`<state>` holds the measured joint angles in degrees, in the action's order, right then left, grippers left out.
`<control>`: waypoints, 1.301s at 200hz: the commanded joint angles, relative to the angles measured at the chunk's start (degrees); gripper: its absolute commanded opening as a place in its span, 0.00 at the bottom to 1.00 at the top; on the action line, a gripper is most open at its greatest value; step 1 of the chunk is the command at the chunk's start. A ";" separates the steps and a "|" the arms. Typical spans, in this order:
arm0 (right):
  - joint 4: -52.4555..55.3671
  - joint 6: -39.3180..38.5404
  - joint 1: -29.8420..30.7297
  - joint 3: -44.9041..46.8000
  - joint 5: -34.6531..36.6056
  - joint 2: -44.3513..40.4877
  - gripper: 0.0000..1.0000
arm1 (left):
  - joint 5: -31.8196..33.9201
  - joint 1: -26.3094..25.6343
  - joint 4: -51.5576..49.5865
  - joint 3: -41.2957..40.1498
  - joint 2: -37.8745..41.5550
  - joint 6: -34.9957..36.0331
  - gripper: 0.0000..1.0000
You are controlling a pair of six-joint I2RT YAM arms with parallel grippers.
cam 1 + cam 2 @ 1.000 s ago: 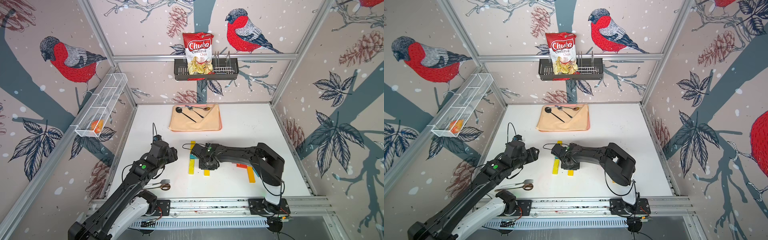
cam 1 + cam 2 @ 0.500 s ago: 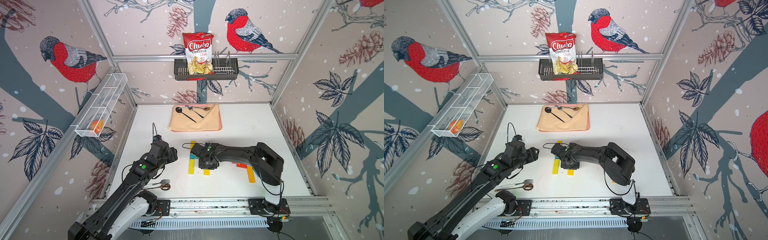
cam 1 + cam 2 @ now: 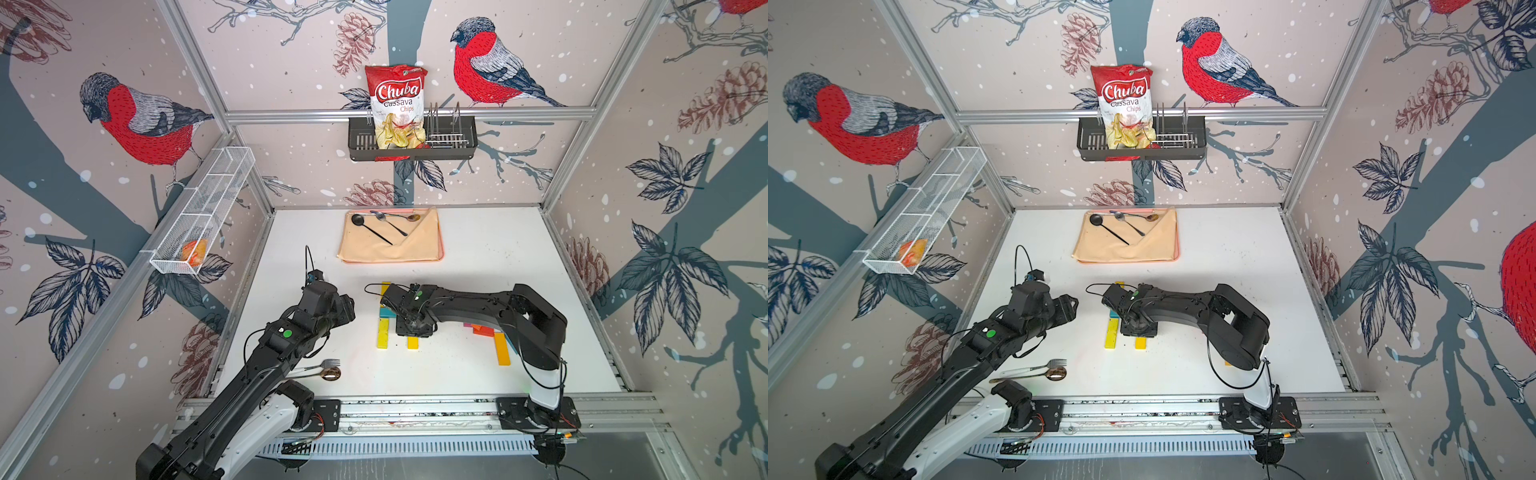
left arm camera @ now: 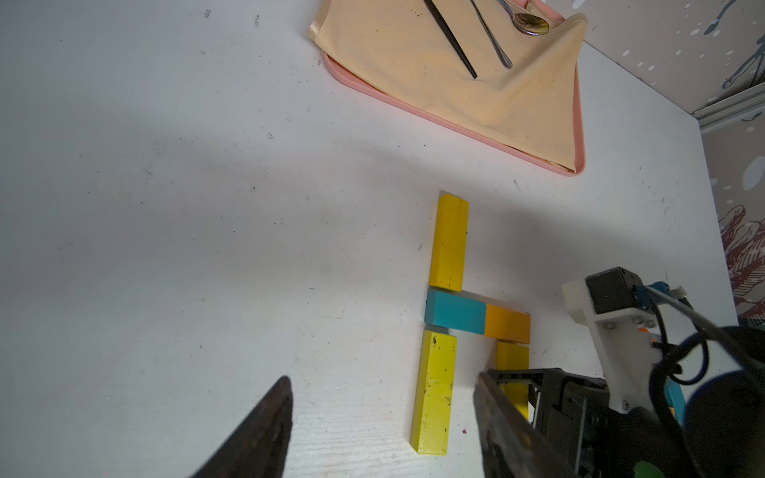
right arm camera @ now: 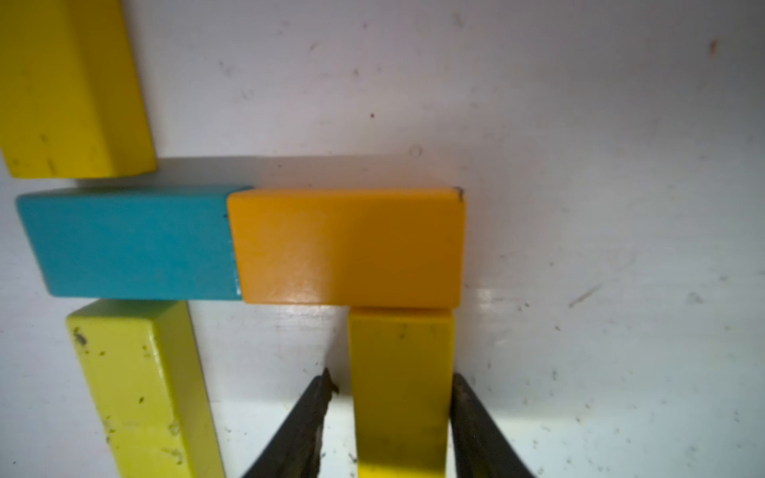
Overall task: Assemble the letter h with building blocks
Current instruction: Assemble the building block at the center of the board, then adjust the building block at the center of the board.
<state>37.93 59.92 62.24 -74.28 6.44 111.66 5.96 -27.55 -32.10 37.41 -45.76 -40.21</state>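
Note:
The building blocks lie flat as an h shape: a yellow block (image 4: 449,244) at the far end, a teal (image 4: 455,311) and an orange block (image 4: 507,323) across, and a long yellow block (image 4: 434,391) below. A short yellow block (image 5: 401,351) butts against the orange block (image 5: 347,244). My right gripper (image 5: 392,374) stands open astride this short yellow block, with a gap on one side. In both top views it hangs right over it (image 3: 413,328). My left gripper (image 4: 383,376) is open and empty, just left of the blocks (image 3: 347,307).
Loose orange (image 3: 501,348) and red blocks (image 3: 482,330) lie beside the right arm. A fork and spoon (image 3: 328,370) rest near the left arm's base. A pink tray (image 3: 441,249) with cloth and spoons sits at the back. A chips bag (image 3: 397,104) hangs on the back wall.
My right gripper's jaws have parted from the short yellow block. Neither arm has moved noticeably, and the left gripper is as before.

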 commanded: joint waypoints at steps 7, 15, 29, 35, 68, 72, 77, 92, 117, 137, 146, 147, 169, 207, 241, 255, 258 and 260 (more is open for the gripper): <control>0.84 -0.15 0.43 0.19 0.39 -0.58 0.63 | -0.59 0.20 1.29 -0.06 0.15 0.41 0.68; 1.07 -0.07 0.66 0.08 0.55 -0.97 0.65 | -0.62 0.15 1.27 0.00 0.03 0.41 0.68; 1.42 0.27 0.94 0.10 1.02 -1.97 0.68 | -1.01 0.16 0.95 0.18 -0.20 0.52 0.69; 1.59 0.45 1.09 0.08 1.20 -2.45 0.68 | -1.16 0.14 0.73 0.24 -0.36 0.56 0.69; 1.88 1.34 2.01 0.75 2.09 -4.75 0.71 | -5.95 0.19 0.79 -1.04 -0.70 0.56 0.67; 1.76 1.38 2.09 0.93 2.09 -4.93 0.72 | -6.94 0.13 0.89 -1.49 -0.58 0.26 0.67; 1.71 1.43 2.27 1.10 2.15 -5.07 0.72 | -7.89 0.07 0.85 -2.06 -0.56 -0.19 0.67; 1.79 1.77 2.84 1.41 2.48 -5.63 0.74 | -9.90 -0.93 0.77 -3.49 -0.15 -1.83 0.66; 1.89 2.43 3.84 1.75 3.74 -7.67 0.74 | -9.50 -8.17 1.81 -7.14 0.42 -7.99 0.64; 2.73 3.16 3.81 2.34 5.49 -10.17 0.74 | -9.97 -17.07 6.35 -11.25 -1.14 -15.26 0.58; 3.24 3.51 3.73 2.65 6.38 -11.42 0.75 | -10.13 -20.16 8.47 -12.66 -2.19 -17.76 0.51; 3.26 3.52 3.71 2.65 6.47 -11.57 0.75 | -10.15 -20.43 8.64 -12.77 -2.34 -18.00 0.49; 3.88 4.05 3.27 3.89 7.50 -14.83 0.75 | -9.78 -24.21 11.58 -14.58 -3.86 -22.05 0.32; 4.04 4.42 1.76 6.59 8.10 -19.13 0.76 | -9.93 -24.56 15.01 -15.18 -5.42 -22.66 0.24; 4.01 4.68 0.64 8.35 8.42 -21.37 0.76 | -10.52 -24.56 17.73 -15.57 -9.06 -22.35 0.14; 3.90 4.77 0.41 9.02 8.42 -22.00 0.76 | -10.85 -24.57 18.57 -15.44 -10.31 -22.20 0.13; 3.84 4.77 0.33 9.18 8.35 -22.13 0.76 | -10.87 -24.51 18.73 -15.50 -10.58 -22.20 0.13; 3.82 4.77 0.34 9.23 8.33 -22.19 0.76 | -10.94 -24.51 18.78 -15.45 -10.69 -22.20 0.12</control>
<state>41.08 63.61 62.94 -65.87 13.54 90.45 -4.34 -52.01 -16.97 22.00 -55.00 -62.13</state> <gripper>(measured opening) 0.757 0.135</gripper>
